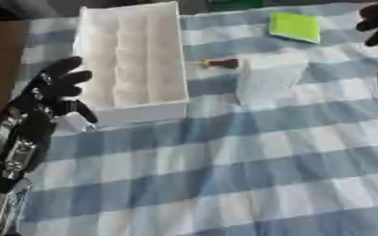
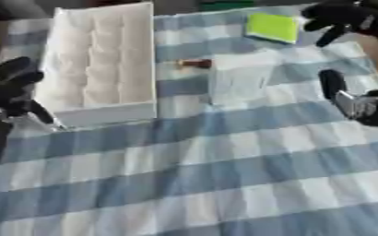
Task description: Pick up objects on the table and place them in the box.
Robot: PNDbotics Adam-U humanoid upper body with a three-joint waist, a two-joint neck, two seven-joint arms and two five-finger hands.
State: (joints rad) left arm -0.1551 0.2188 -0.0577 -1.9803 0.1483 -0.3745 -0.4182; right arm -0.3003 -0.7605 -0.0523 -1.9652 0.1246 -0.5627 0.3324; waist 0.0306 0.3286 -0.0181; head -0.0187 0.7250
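On the blue-and-white checked counter a white rectangular box stands beside the left robot hand, fingers spread and empty, with a small reddish-brown object, a white, boxy packet and a lime-green square pad near the right robot hand, seemingly relaxed, holding nothing.

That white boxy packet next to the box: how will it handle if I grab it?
The white packet looks boxy rather than flat, so probably fairly firm and light. Its sheen suggests it could be slippery. It likely holds its shape rather than sagging.

A blue-and-white checked tablecloth covers the table
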